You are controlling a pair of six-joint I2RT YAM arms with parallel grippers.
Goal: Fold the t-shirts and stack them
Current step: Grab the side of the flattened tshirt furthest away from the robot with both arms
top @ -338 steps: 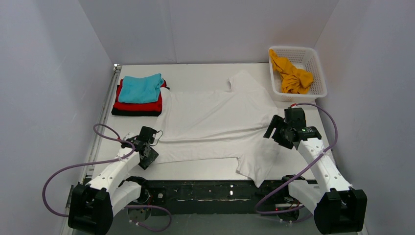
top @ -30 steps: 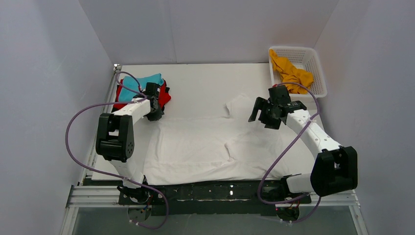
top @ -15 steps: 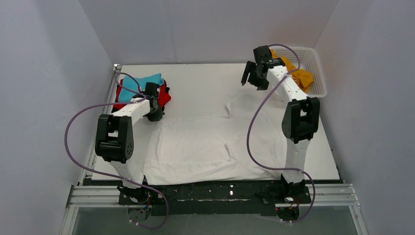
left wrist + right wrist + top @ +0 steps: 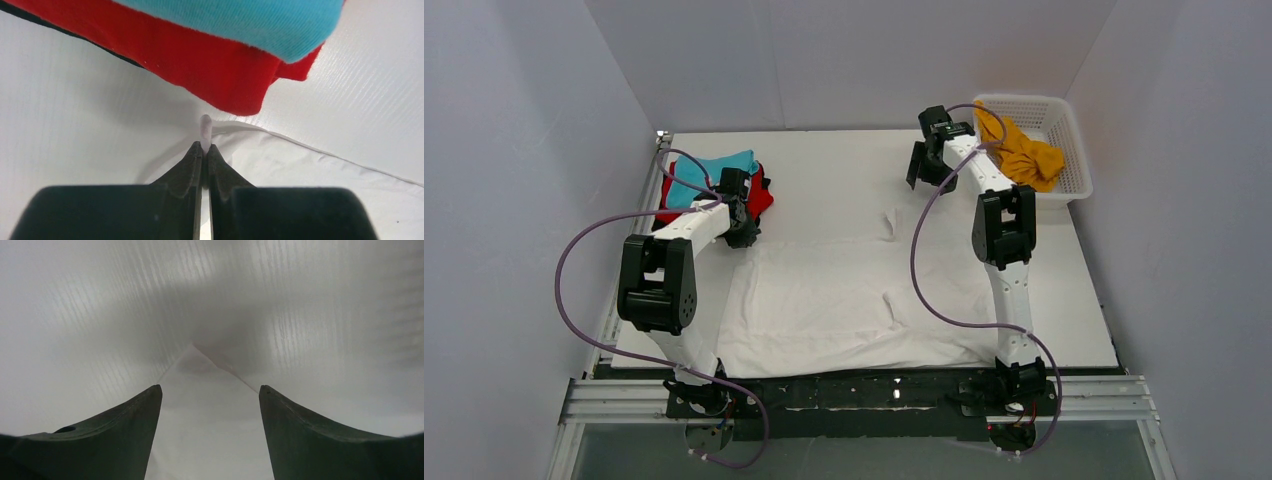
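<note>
The large white t-shirt (image 4: 844, 300) lies spread on the table, its near part doubled over, with one sleeve (image 4: 902, 216) sticking out at the back. My left gripper (image 4: 740, 234) is shut on the shirt's far-left corner, right beside the folded stack. In the left wrist view the shut gripper (image 4: 205, 148) pinches a white cloth fold (image 4: 205, 125). The stack has a teal tee (image 4: 714, 166) on a red tee (image 4: 760, 200), and a black edge (image 4: 60, 30) shows under the red tee (image 4: 215, 75). My right gripper (image 4: 921, 166) is open and empty, low at the back next to the basket.
A white lattice basket (image 4: 1079, 160) at the back right holds an orange-yellow tee (image 4: 1024, 150). Pale walls close in the table on three sides. The right wrist view shows a corner of the white shirt between the open gripper (image 4: 210, 390) fingers. Purple cables loop beside both arms.
My right arm has moved from the shirt's right edge and swung back and left toward the basket, open again. The left gripper has moved to the stack and closed. Earlier the shirt lay unfolded.
</note>
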